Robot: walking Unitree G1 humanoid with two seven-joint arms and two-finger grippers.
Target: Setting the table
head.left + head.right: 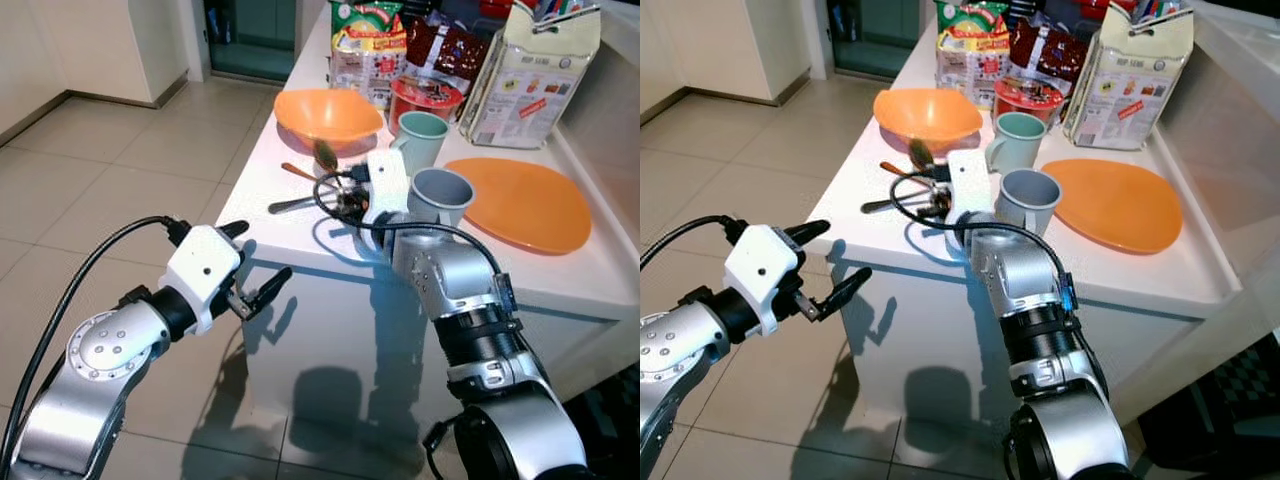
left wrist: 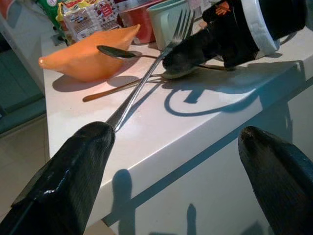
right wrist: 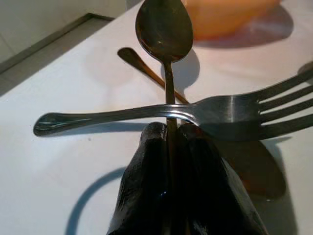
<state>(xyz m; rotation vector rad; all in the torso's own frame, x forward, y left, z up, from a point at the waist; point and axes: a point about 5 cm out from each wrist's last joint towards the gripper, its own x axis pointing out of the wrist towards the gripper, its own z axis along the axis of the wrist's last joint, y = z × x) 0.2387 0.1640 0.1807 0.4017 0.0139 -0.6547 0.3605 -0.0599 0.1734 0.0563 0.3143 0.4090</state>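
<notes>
Spoon: handle pinched in the closed jaws of the right gripper, bowl raised over the white surface. Fork is laid crosswise on top; orange bowl, two cups and orange plate are ranged behind. Left gripper: jaws wide, held off the surface's edge.
</notes>
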